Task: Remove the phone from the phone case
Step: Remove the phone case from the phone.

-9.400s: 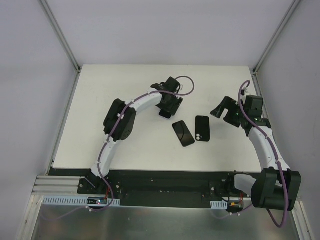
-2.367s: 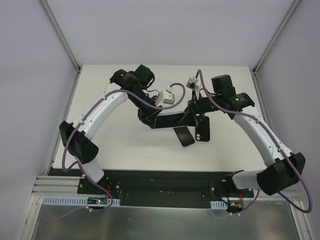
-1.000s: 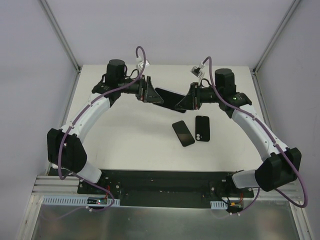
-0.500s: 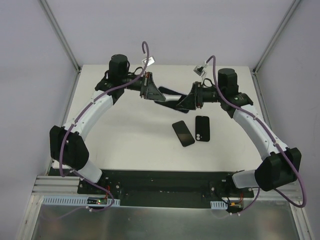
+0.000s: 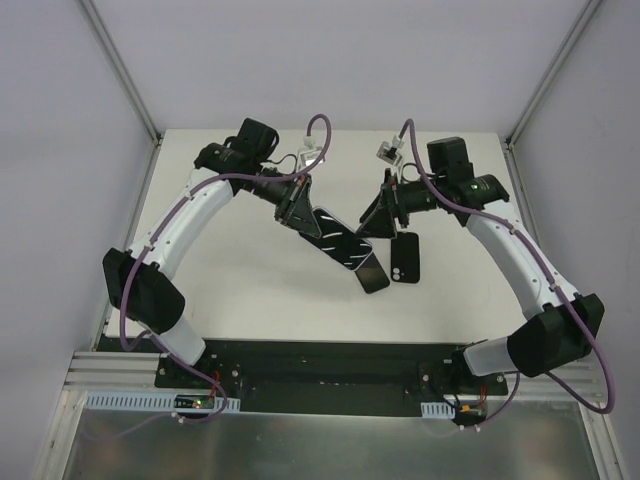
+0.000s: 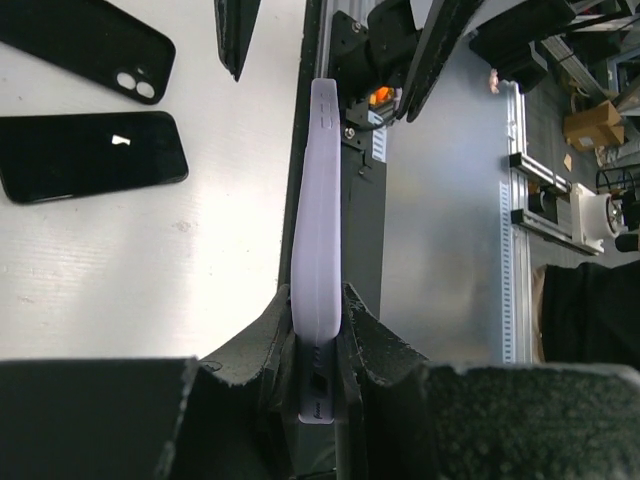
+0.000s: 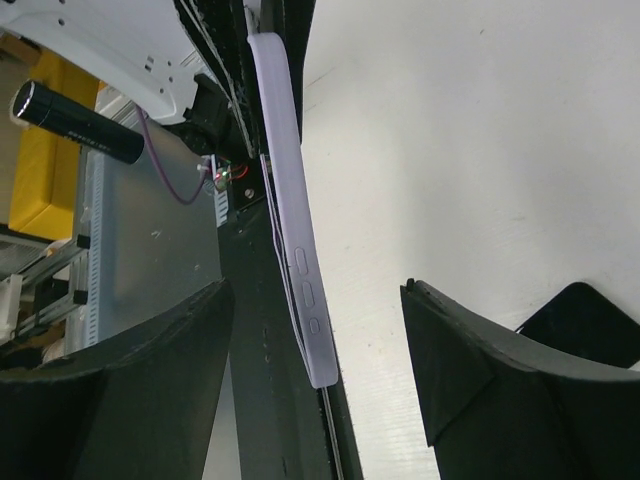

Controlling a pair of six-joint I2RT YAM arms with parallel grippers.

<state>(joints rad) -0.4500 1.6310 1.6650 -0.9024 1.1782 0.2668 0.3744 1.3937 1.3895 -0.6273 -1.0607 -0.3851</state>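
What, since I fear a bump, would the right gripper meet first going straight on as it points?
Likely the lavender-cased phone held by the left gripper; it lies ahead between the right gripper's open fingers, depth unclear.

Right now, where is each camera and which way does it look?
Top camera: above, behind the arms, looking down at the table; both arms show.
Left wrist: looks along the shut left jaws clamping the lilac-cased phone.
Right wrist: looks between the open right jaws at that phone's edge.
Shared: all three show that phone; top and left wrist also the black phone.

Dark-screened phone (image 5: 338, 240) in lilac case (image 6: 318, 250), tilted, held aloft by one end.
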